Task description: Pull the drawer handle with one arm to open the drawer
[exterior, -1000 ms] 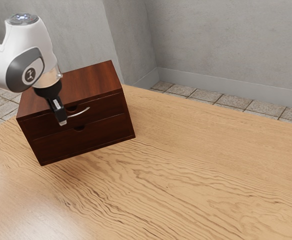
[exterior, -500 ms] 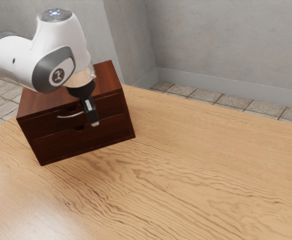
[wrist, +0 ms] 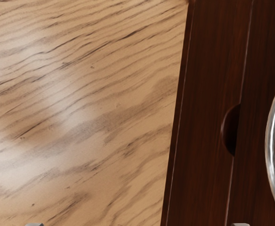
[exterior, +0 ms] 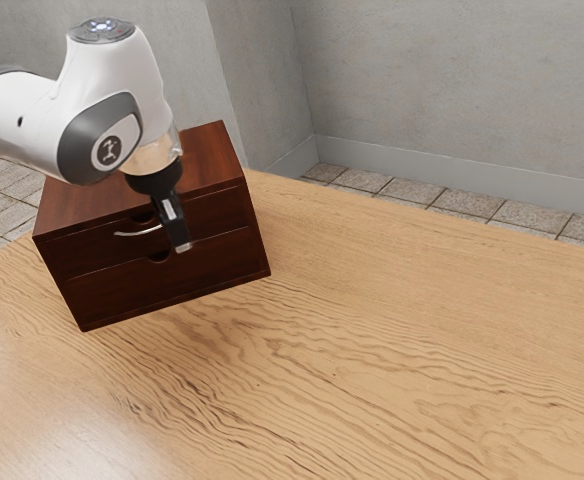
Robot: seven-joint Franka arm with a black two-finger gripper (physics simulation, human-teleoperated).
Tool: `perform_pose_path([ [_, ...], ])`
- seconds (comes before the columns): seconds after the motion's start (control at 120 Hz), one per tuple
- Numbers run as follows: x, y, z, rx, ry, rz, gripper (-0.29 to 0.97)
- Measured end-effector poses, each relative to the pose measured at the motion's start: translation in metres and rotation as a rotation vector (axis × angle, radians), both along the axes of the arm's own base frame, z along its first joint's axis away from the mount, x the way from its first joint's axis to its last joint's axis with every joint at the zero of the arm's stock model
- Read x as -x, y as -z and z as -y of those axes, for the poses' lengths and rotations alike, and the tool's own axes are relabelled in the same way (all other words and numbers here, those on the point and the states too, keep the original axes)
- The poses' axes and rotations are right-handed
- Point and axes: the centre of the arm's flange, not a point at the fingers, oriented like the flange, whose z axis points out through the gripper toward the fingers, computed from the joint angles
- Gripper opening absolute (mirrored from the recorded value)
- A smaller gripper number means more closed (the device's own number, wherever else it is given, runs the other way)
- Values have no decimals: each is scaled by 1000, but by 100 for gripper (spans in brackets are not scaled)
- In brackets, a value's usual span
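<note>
Hiding one end of the drawer handle [exterior: 137,231], your tool [exterior: 182,245] hangs open before the top drawer [exterior: 217,210].

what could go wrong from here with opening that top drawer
1. The gripper sits at the end of the handle toward the exterior view's right, and the wrist view has the handle off to one side, so a grasp may miss or slip off.
2. The cabinet simply rests on the table, so a pull might drag it whole rather than slide the drawer out.
</note>
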Motion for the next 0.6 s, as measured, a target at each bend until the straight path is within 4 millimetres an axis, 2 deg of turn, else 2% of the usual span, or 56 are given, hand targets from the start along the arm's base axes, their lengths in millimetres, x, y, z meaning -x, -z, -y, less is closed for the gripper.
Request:
perform_pose_path([
  [0.183,6,12,-37,7,-63,-16,48],
  [0.275,7,15,-47,9,-79,-20,47],
  [0.358,5,17,-46,10,-74,-23,45],
  [0.517,-2,19,-25,10,-36,-25,43],
  [0.6,-3,18,-21,11,-29,-23,43],
])
